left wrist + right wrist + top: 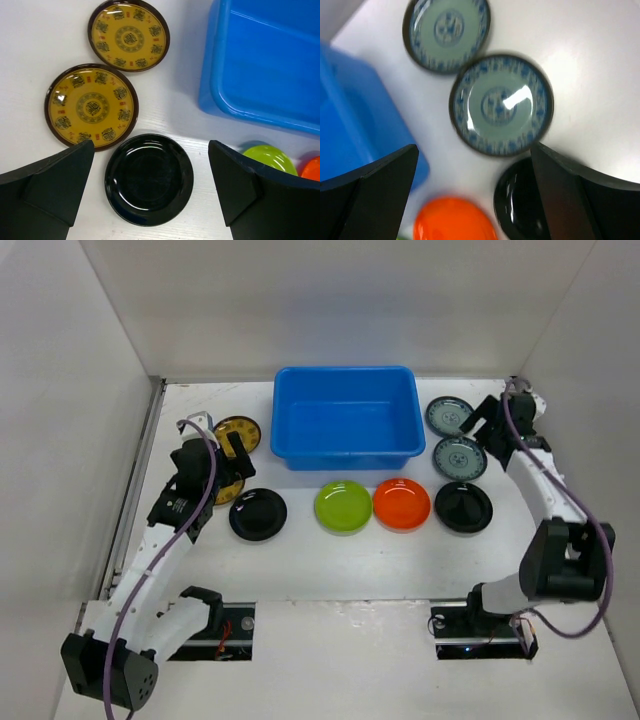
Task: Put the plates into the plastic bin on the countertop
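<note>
Blue plastic bin [345, 371] sits at the back centre of the worktop [330, 565] with nothing in it. All eight plates lie flat on the worktop around it, singly and unstacked, which I judge leaves each rim free for a pinch.

- Front row, near the bin: left black plate [258, 514], green plate [343, 506], orange plate [401, 504], right black plate [463, 507].
- Left of the bin: two yellow-brown plates [92, 106].
- Right of the bin: two blue-grey plates [501, 104].

This split suits one arm per side.

Left end effector [151, 145] hangs over the left black plate, fingers spread wide and holding nothing. The plate sits between the fingers in the wrist view, probably the first pick.

Right end effector [474, 146] is likewise fully open and empty, above the nearer blue-grey plate. That view is blurred, so its height over the plate is uncertain.

No plate is in the bin yet.
</note>
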Robot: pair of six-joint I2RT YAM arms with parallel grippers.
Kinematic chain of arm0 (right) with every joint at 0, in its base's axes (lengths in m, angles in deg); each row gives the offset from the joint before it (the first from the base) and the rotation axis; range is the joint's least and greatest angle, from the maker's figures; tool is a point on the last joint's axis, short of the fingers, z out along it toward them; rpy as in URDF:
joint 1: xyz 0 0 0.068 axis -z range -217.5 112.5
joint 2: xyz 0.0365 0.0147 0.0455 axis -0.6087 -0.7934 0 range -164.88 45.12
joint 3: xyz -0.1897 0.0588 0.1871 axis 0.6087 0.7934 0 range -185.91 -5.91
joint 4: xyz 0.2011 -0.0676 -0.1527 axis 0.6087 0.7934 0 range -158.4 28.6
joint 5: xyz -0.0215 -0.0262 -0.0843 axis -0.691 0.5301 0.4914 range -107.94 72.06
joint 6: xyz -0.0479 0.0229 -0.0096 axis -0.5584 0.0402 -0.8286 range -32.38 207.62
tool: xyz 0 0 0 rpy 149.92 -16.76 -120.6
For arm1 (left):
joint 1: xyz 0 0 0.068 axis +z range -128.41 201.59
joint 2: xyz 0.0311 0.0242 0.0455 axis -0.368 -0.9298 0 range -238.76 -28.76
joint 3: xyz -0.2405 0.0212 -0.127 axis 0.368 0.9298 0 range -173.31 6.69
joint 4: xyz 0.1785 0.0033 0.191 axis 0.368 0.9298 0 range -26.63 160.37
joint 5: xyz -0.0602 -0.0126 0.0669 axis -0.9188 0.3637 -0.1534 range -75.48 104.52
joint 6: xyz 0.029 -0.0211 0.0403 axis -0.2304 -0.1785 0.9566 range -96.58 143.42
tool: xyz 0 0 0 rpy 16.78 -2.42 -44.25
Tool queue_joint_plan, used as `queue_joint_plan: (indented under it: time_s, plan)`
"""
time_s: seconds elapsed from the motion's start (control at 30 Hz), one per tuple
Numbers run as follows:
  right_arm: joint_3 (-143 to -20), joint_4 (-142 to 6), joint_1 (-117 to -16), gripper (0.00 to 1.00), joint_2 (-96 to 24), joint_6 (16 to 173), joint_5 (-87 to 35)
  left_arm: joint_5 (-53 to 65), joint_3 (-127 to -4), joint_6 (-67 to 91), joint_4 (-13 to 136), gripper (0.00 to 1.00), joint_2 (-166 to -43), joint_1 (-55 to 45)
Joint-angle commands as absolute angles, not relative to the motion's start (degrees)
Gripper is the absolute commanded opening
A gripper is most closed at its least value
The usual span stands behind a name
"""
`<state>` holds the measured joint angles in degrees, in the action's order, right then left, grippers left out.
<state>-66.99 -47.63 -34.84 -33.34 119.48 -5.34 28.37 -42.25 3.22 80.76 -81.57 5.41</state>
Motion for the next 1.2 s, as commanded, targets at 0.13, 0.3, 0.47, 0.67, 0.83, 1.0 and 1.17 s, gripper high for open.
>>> queue_joint_plan:
  time_s: [0.13, 0.3, 0.47, 0.67, 0.83, 1.0, 1.17]
  plan:
    - [-81.22, -54.42, -22.79, 1.00, -49.43, 120.23, -21.87, 21.38, -38.04, -0.13, 77.00, 1.00, -76.22, 7.66]
    - [-86.41, -59.26, -15.58, 0.91, -62.17, 121.63, -34.43, 19.01, -36.64, -1.97, 74.10, 1.00, -76.05, 7.31]
    - [-88.36, -64.78, -12.40, 0.85, -70.10, 125.85, -42.98, 18.92, -34.18, -4.61, 71.29, 1.00, -72.27, 8.01]
    - [-88.97, -68.40, -12.67, 0.84, -75.11, 127.70, -45.71, 19.27, -34.79, -4.35, 71.63, 1.00, -72.53, 8.63]
    - [-90.99, -68.85, -13.54, 0.83, -77.84, 128.49, -47.03, 19.36, -34.44, -4.70, 71.63, 1.00, -72.44, 8.81]
    - [-92.57, -68.58, -14.42, 0.79, -79.60, 128.66, -47.21, 18.83, -34.00, -4.35, 71.72, 1.00, -72.26, 9.68]
    - [-94.33, -67.79, -16.00, 0.71, -81.18, 129.45, -47.20, 18.39, -33.74, -4.09, 71.72, 1.00, -72.09, 10.83]
